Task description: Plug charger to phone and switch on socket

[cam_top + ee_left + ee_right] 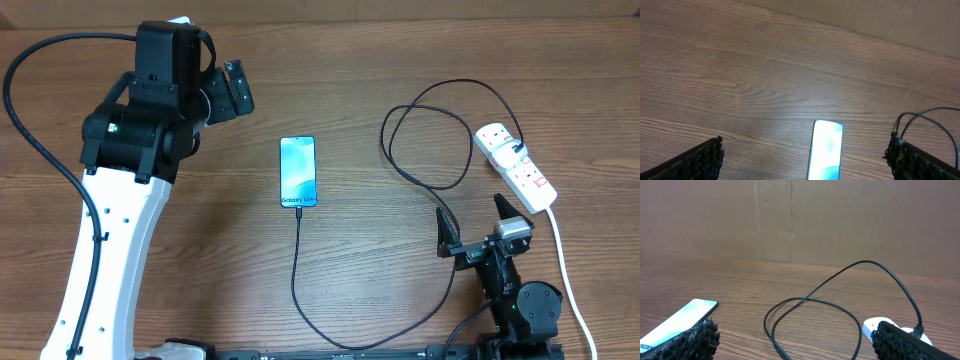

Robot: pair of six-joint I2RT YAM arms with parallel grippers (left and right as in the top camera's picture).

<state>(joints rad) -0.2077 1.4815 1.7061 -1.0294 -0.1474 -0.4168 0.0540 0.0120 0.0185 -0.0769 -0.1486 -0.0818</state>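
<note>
Left gripper (pixel 232 88), right gripper (pixel 470 212) — both open, empty. Risk: right gripper reaching socket (pixel 515 165) snags cable (pixel 296 250) loop — pulls it from phone (pixel 298 172).

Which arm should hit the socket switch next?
Right. The right gripper sits near the socket, jaws open and empty. The left gripper is far across the table, beyond the phone.

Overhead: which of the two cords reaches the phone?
The thin black charger, meeting the phone at its Galaxy end; the thick white cord only leaves the socket.
</note>
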